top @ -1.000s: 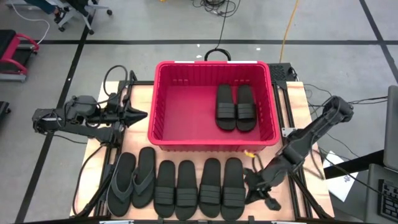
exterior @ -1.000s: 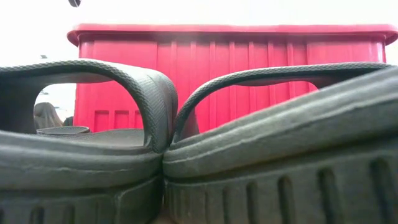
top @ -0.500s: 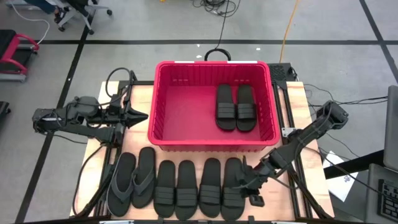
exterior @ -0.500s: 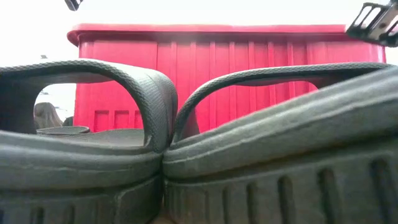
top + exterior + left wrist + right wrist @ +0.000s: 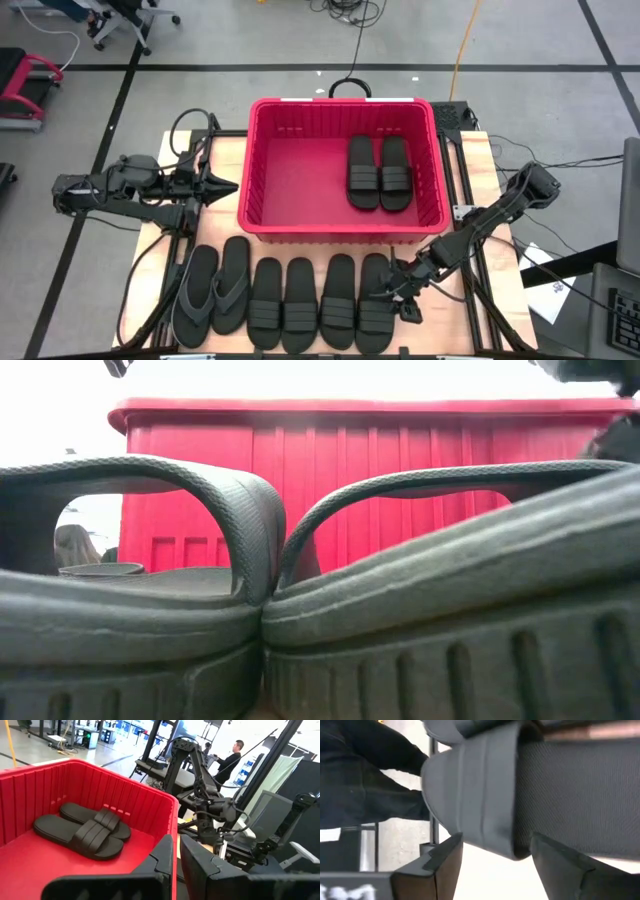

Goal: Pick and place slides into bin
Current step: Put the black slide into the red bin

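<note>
Your right gripper (image 5: 393,287) had come down from above the right end of the front row and spread its jaws beside the rightmost sandal (image 5: 375,300) in the front row. No grasp yet. Two sandals (image 5: 380,172) lay in the red bin (image 5: 268,205). Your left gripper (image 5: 225,185) waited pinched shut beside the bin, holding nothing.
</note>
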Robot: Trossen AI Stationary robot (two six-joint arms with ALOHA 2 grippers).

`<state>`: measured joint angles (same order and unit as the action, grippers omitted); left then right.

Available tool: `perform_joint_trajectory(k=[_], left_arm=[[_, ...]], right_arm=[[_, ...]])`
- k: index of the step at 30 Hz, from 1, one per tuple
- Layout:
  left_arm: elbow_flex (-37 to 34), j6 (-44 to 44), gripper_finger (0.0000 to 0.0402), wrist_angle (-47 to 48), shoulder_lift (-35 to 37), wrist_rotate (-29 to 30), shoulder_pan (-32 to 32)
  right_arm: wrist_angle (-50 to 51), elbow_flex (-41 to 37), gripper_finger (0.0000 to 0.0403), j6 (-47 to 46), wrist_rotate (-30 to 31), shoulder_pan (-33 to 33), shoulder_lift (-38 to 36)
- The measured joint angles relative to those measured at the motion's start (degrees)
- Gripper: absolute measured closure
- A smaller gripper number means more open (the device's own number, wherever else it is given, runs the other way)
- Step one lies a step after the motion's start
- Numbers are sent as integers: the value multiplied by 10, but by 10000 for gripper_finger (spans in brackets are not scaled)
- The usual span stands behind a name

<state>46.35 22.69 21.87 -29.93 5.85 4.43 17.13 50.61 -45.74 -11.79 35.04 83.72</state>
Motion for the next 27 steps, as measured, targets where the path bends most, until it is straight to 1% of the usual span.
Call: perform_joint_trajectory(k=[7, 15, 19, 24, 27], left_arm=[[0, 1, 369, 0, 0, 0, 0], [0, -7, 369, 0, 0, 0, 0], [0, -8, 369, 0, 0, 0, 0], [0, -8, 369, 0, 0, 0, 0], [0, -8, 369, 0, 0, -2, 0]], right_arm=[[-49, -40, 171, -12, 27, -3, 0], [-174, -73, 187, -10, 28, -3, 2], [-201, -74, 196, -15, 28, 3, 16], [-234, -75, 206, -17, 26, 14, 55], [-240, -75, 215, -35, 25, 14, 64]])
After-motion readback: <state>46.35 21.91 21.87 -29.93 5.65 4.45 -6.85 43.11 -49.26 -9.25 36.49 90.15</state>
